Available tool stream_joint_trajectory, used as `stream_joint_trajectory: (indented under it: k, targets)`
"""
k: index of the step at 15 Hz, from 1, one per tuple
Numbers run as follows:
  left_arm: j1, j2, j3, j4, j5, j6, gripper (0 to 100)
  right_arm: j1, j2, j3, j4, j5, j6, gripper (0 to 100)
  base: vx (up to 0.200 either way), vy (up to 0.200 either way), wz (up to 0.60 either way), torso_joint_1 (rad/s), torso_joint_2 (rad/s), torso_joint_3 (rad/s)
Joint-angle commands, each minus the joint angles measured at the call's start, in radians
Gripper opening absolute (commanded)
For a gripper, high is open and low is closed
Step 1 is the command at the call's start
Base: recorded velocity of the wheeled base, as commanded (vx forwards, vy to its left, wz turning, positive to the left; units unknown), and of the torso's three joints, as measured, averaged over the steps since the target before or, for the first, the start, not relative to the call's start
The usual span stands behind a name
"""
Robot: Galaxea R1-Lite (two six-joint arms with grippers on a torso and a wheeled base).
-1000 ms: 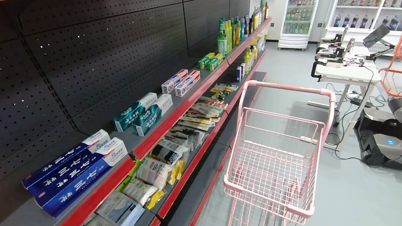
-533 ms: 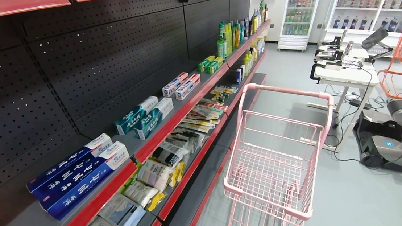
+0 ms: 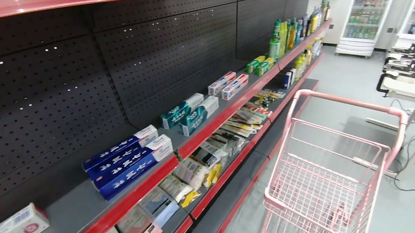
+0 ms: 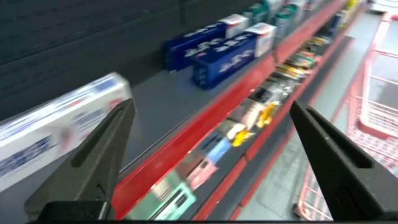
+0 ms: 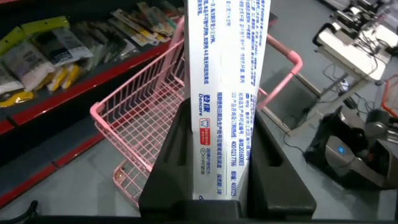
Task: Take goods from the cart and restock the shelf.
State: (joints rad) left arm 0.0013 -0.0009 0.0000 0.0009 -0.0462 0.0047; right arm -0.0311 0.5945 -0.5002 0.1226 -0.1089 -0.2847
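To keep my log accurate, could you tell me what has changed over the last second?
Both pincers moved, and the head camera turned left: the whole picture slid right, bringing a white and red box at the left end of the shelf into view. The blue boxes, teal boxes and pink cart lie as before.

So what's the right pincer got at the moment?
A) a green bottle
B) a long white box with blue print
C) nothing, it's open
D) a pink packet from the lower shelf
B: in the right wrist view the right pincer is shut on a long white box with blue print, which stands up between its fingers above the pink cart.
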Motion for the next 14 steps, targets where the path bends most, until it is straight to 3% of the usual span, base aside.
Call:
stream_joint_trajectory:
  k: [1,14]
  targets:
    - [0.0,0.001,0.0,-0.001,0.0,0.0,100,0.002,0.008,0.0,0.0,0.003,-0.001,0,0.0,0.0,0.6,0.007,0.0,0.002]
    - [0.0,0.001,0.0,0.001,0.0,0.0,100,0.002,0.045,-0.003,-0.001,0.026,-0.013,0,0.0,0.0,0.6,0.002,0.0,0.001]
